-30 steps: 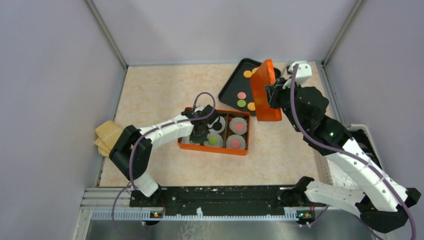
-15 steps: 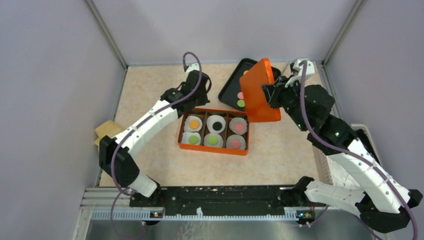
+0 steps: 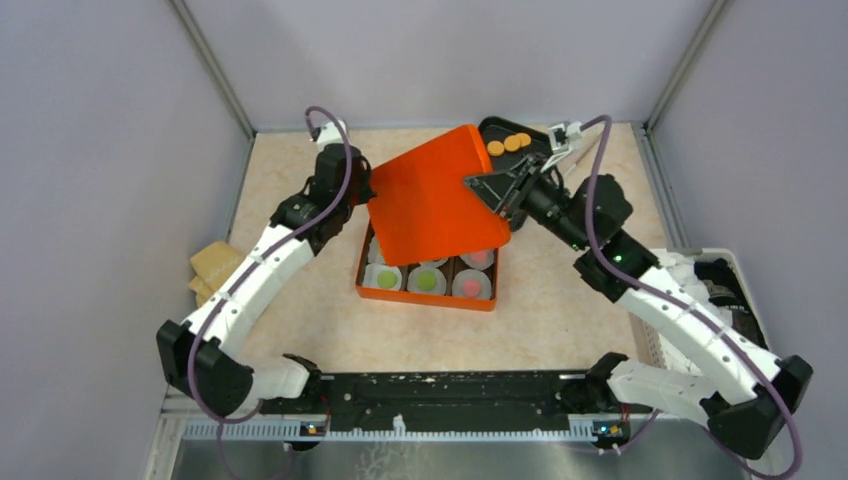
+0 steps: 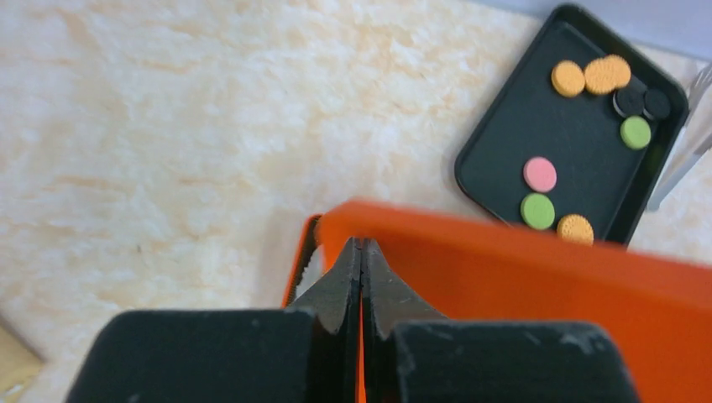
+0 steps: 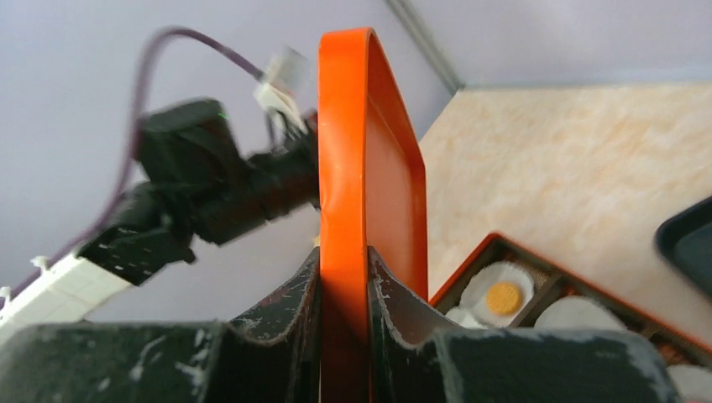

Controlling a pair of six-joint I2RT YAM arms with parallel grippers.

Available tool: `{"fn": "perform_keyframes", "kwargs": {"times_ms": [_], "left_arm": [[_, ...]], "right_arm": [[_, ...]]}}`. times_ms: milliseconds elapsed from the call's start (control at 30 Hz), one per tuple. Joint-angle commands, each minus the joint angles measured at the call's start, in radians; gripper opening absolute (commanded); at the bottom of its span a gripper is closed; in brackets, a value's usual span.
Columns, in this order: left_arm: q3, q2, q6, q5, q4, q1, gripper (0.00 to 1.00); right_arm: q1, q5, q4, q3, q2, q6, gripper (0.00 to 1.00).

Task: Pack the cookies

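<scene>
Now it looks like lid time: the right gripper clamps the orange lid, tilted over the box where cookies sit in paper cups; others lie on the far black tray. Left gripper, pinched shut, holds nothing. Next, the lid wants levelling and lowering squarely.

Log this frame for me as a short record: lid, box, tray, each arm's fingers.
Lid: orange lid, tilted over the box, not seated
Right gripper: fingers clamped on the lid's edge
Left gripper: fingers shut, empty, at the lid's far-left corner
Box: orange box, front-row paper cups show green and pink cookies
Tray: black tray, loose cookies on it
</scene>
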Motion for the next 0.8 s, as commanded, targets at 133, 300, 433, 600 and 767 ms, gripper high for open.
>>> {"fn": "perform_keyframes", "kwargs": {"times_ms": [133,300,433,600,767], "left_arm": [[-0.072,-0.108,0.063,-0.14,0.082,0.001,0.0],[-0.148,-0.103,0.047,-0.101,0.1,0.002,0.0],[-0.192,-0.093,0.017,-0.055,0.102,0.002,0.0],[-0.233,-0.093,0.004,-0.042,0.096,0.001,0.0],[-0.259,-0.106,0.007,-0.033,0.106,0.0,0.0]], "right_arm": [[-0.118,-0.294,0.762,-0.303,0.117,0.506,0.0],[-0.136,-0.218,1.025,-0.463,0.179,0.624,0.0],[-0.16,-0.124,1.239,-0.584,0.256,0.765,0.0],[-0.161,-0.025,1.378,-0.682,0.352,0.849,0.0],[-0.164,0.045,1.386,-0.721,0.403,0.828,0.0]]}}
